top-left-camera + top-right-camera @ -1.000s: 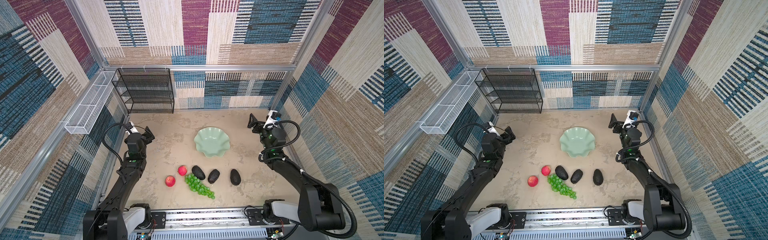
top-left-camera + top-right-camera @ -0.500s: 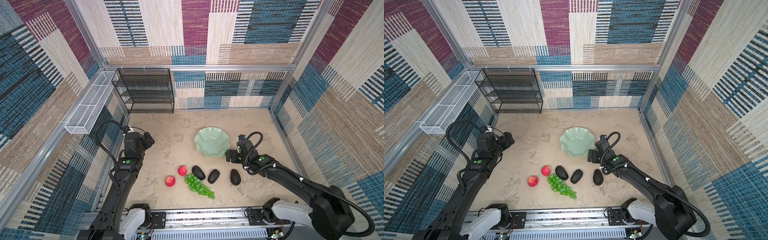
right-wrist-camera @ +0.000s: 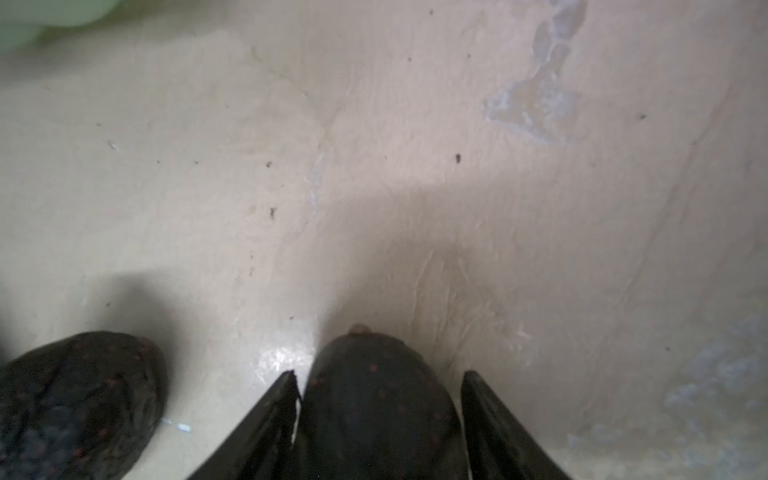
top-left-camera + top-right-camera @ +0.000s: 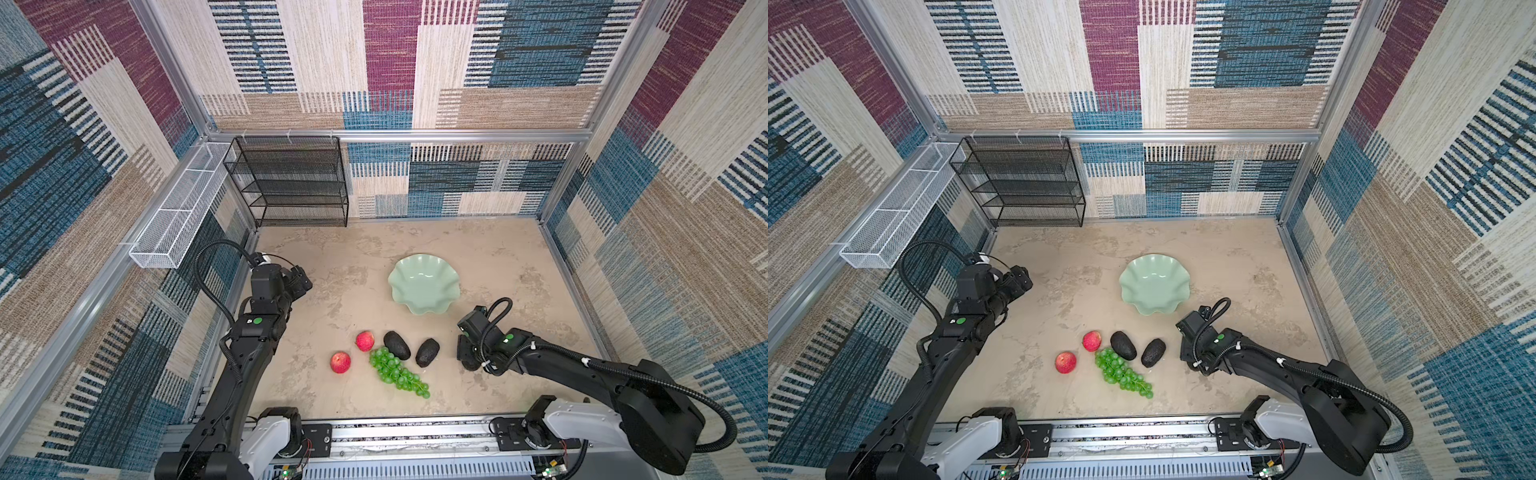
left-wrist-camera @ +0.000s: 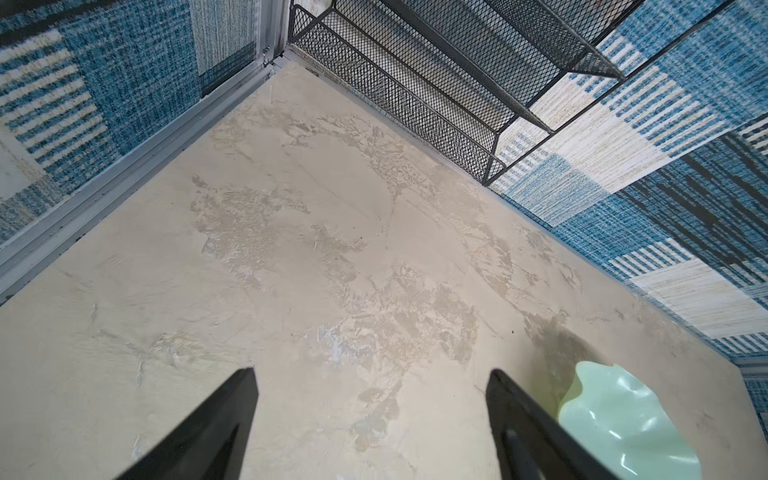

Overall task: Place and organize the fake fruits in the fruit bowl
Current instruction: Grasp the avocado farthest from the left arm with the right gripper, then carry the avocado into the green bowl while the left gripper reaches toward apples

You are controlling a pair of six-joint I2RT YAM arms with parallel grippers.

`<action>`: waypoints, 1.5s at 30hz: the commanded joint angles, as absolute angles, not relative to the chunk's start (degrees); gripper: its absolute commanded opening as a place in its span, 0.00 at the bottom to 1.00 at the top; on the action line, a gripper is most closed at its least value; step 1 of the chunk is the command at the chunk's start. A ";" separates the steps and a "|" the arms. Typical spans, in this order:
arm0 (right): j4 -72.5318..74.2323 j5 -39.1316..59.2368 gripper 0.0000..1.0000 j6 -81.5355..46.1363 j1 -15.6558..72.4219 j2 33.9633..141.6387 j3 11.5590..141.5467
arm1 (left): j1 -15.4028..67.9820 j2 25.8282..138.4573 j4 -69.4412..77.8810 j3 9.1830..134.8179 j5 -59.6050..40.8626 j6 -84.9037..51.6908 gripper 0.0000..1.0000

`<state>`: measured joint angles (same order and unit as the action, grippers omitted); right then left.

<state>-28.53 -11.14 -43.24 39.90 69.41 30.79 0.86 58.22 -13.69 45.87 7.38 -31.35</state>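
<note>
Tabletop point(image 4: 478, 249) views hide it — wrist shows avocado point(image 3: 376, 399) between end effector point(image 3: 380, 388) fingers.

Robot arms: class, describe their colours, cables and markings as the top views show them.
Both arms are matte black with jointed segments. Each carries a small green dot on one segment and a looping black cable near the wrist. Their bases are white-grey, on a silver rail. The left gripper and right gripper have black, tapering fingers.

Black arms point(image 4: 249, 357); white bases; looping black cables (green dots).
</note>
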 commanded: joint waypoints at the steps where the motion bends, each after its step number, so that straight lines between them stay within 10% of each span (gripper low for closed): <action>1: -26.95 -13.60 0.55 -43.09 40.16 67.95 32.84 | 0.83 58.33 -13.49 45.79 7.54 -32.70 0.89; 9: -29.07 -15.58 0.51 -35.33 40.30 65.39 45.83 | 0.80 57.75 -14.08 45.05 7.67 -33.95 0.89; 31: -0.20 -2.74 0.53 -21.10 34.49 113.86 72.05 | 4.04 52.41 -31.29 39.88 -5.21 -35.68 0.83; 45: 2.19 0.02 0.82 -23.64 33.36 112.24 69.43 | 17.41 55.94 -35.54 36.69 -3.93 -38.30 0.83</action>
<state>-0.12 -0.43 -23.00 33.58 114.69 69.76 15.64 55.09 -33.58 36.71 -4.80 -37.30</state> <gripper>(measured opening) 0.806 0.828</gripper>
